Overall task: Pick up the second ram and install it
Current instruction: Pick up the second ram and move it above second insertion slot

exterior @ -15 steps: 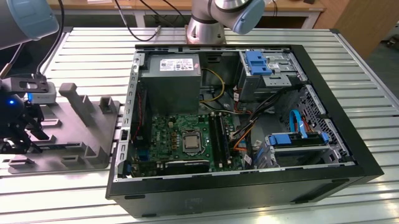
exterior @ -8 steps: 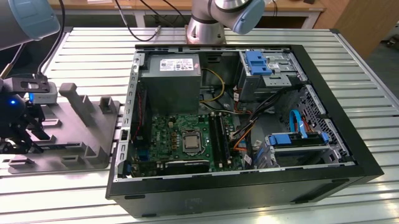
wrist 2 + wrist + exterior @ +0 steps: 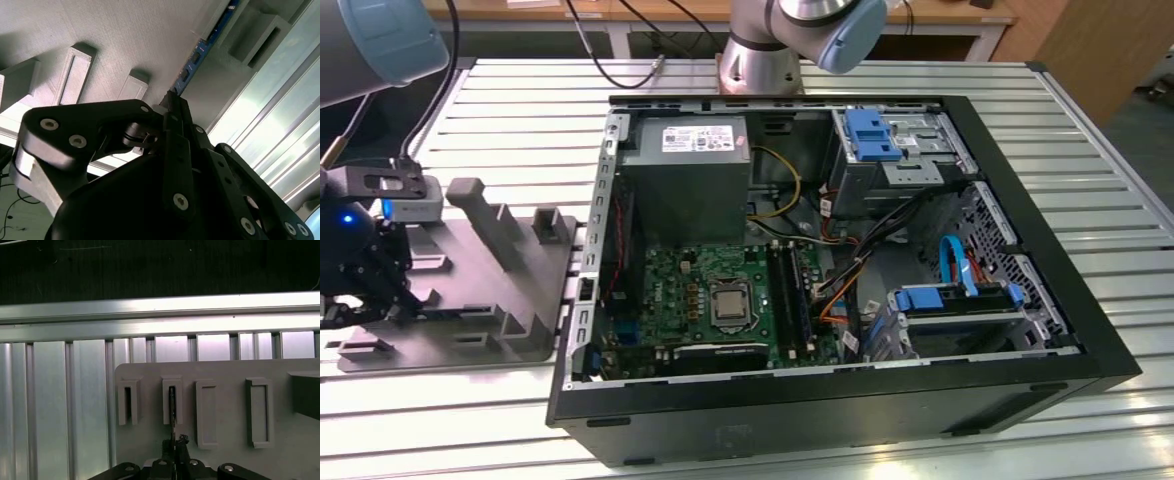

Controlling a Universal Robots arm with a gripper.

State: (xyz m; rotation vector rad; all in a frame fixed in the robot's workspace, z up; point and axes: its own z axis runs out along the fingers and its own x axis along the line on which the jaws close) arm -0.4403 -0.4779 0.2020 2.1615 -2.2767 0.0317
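First wrist view: gripper (image 3: 173, 449) reads as pinched together on the upper edge of the second ram (image 3: 172, 412). The board is edge-on, with its far end seated in a slot block near one edge of the grey holder (image 3: 227, 372). The holder lies near the slatted table's (image 3: 55, 405) edge. My note for this pick: draw straight along the slot walls, no twist, slow until the board clears. Exterior view — open computer case (image 3: 1041, 375) just beside the holder, motherboard (image 3: 707, 290) well apart from the gripper.

Looks like a robotics lab: ribbed aluminium-slat bench (image 3: 1067, 130), opened black desktop tower case (image 3: 854, 410), grey plastic slotted fixture plate (image 3: 494, 290), wooden desks (image 3: 961, 15) behind.
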